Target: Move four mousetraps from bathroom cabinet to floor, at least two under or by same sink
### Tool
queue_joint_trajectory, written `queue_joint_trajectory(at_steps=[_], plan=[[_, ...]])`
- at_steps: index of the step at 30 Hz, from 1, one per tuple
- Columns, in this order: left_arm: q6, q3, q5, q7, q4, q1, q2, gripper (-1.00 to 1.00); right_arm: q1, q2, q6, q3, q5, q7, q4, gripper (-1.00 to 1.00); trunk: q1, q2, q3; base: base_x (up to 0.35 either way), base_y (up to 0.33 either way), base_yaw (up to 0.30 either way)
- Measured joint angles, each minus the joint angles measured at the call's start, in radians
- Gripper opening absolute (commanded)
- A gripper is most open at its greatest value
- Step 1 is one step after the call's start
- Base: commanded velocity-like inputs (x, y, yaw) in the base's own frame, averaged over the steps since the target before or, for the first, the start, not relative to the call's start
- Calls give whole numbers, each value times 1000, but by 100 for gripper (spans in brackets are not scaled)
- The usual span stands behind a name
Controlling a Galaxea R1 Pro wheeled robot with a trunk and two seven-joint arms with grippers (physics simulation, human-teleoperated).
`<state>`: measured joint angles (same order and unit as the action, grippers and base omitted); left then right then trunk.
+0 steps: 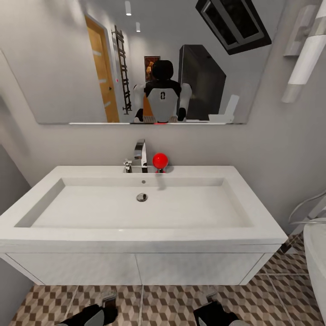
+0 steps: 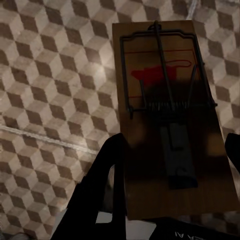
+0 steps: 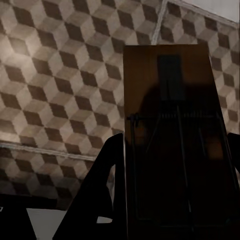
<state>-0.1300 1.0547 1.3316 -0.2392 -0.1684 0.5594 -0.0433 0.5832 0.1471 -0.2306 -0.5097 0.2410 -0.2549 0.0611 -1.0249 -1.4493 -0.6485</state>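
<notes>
The white bathroom sink (image 1: 140, 206) with its chrome tap (image 1: 141, 156) sits on a white two-door vanity (image 1: 136, 268) straight ahead of me. Below it lies the cube-patterned bathroom floor (image 1: 158, 305). My left gripper (image 1: 107, 304) and right gripper (image 1: 212, 302) hang low over the tiles in front of the vanity. In the left wrist view, the left gripper (image 2: 175, 142) is shut on a brown mousetrap (image 2: 170, 125), spring bar up. The right gripper (image 3: 175, 145) is shut on another mousetrap (image 3: 172, 130). The cabinet is in view.
A red ball (image 1: 160, 160) stands beside the tap. A large mirror (image 1: 68, 68) hangs above the sink. A rounded white tub (image 1: 317, 258) with a hose (image 1: 308, 210) stands close at the right. A wall closes in at the left of the vanity.
</notes>
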Motion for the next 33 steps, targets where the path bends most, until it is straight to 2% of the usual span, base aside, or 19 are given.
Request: queue_joint_trajectory(at_steps=[4, 16, 22, 33], plan=[[1, -1, -2, -8, -1, 4, 8, -100, 5, 0, 0, 1, 1, 1, -1, -100, 0, 0, 0, 0, 0, 0], [1, 1, -4, -8, -2, 5, 9, -100, 6, 0, 0, 3, -1, 3, -2, -100, 0, 0, 0, 0, 0, 0], [1, 0, -4, -8, -2, 5, 9, -100, 6, -1, 3, 0, 63, 3, -2, -100, 0, 0, 0, 0, 0, 0], [4, 1, -4, -7, -4, 5, 9, -100, 6, -1, 9, -2, 69, 8, 0, -100, 0, 0, 0, 0, 0, 0]])
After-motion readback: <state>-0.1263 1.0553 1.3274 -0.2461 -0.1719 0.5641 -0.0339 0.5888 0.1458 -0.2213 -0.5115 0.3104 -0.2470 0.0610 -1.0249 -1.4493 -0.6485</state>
